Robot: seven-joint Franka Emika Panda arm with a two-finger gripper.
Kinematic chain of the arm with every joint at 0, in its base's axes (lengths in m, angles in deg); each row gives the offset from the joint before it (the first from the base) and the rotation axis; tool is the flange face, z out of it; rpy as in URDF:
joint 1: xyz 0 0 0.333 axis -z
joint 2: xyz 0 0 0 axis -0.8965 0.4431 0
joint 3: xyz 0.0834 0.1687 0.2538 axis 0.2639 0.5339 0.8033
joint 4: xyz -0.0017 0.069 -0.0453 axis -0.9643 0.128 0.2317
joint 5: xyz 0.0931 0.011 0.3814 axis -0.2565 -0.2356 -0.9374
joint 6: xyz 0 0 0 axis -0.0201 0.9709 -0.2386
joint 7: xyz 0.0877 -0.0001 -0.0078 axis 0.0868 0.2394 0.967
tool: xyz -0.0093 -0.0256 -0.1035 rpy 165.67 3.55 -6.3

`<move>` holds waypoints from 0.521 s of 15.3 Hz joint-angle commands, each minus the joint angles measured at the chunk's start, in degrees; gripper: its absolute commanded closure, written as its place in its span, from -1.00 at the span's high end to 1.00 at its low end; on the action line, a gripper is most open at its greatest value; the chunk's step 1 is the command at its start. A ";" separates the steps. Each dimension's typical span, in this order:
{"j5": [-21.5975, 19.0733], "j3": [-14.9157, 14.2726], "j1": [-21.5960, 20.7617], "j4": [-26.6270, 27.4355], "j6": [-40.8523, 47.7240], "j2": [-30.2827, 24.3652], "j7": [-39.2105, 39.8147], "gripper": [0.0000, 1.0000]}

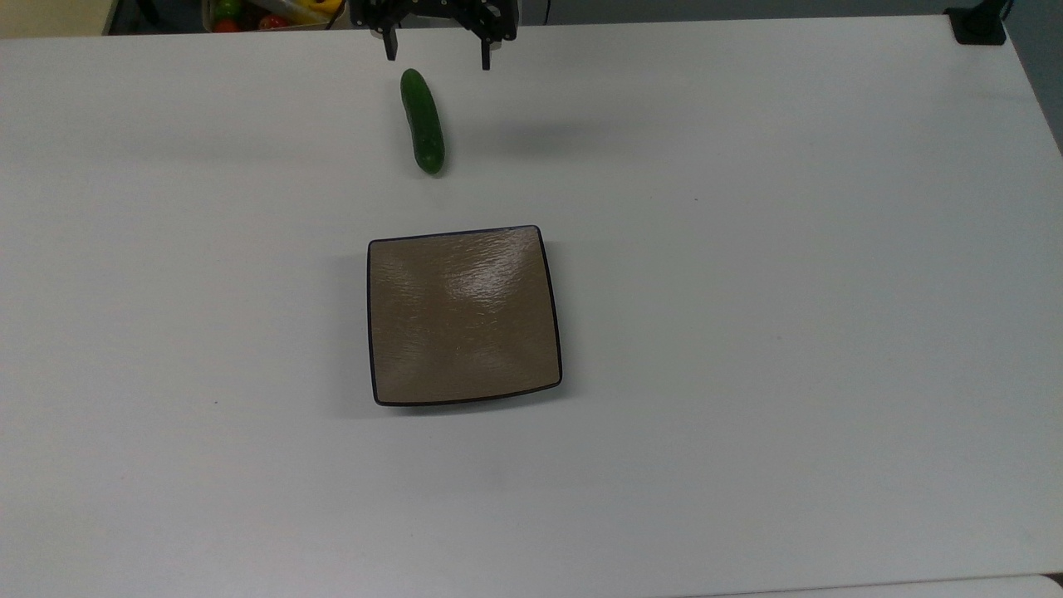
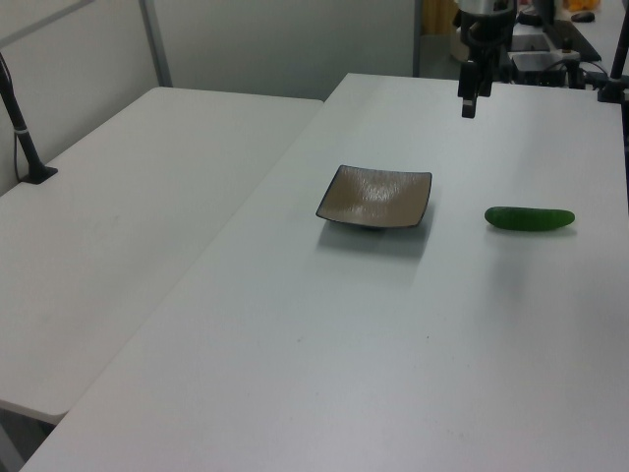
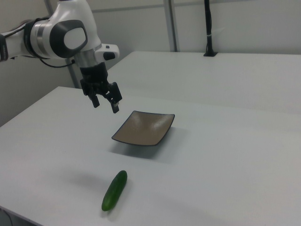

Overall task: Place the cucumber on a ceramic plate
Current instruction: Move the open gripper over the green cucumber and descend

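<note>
A dark green cucumber (image 1: 423,121) lies flat on the white table, above the plate in the top view; it shows too as the cucumber (image 2: 530,218) and the cucumber (image 3: 114,189). The square tan-brown ceramic plate (image 1: 463,316) with its dark rim sits bare near the table's middle, seen again as the plate (image 2: 375,197) and the plate (image 3: 144,127). My gripper (image 1: 438,55) hangs in the air, open and holding nothing, just beyond the cucumber's far end at the top view's upper edge. The same gripper (image 3: 104,103) hovers well above the table, apart from both things, and appears as the gripper (image 2: 471,101) too.
The white table (image 1: 747,291) stretches wide on all sides of the plate. A box with colourful items (image 1: 274,12) stands behind the table at the top view's upper left. A black post base (image 1: 978,25) sits at the upper right corner. A second table (image 2: 128,197) adjoins.
</note>
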 commanded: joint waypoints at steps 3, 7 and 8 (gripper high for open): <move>-0.84 1.06 1.66 -0.18 -1.10 -0.14 0.17 1.00; -0.84 1.06 1.57 -0.01 -1.10 -0.14 0.25 1.00; -0.84 1.06 1.57 0.25 -1.02 -0.31 0.34 1.00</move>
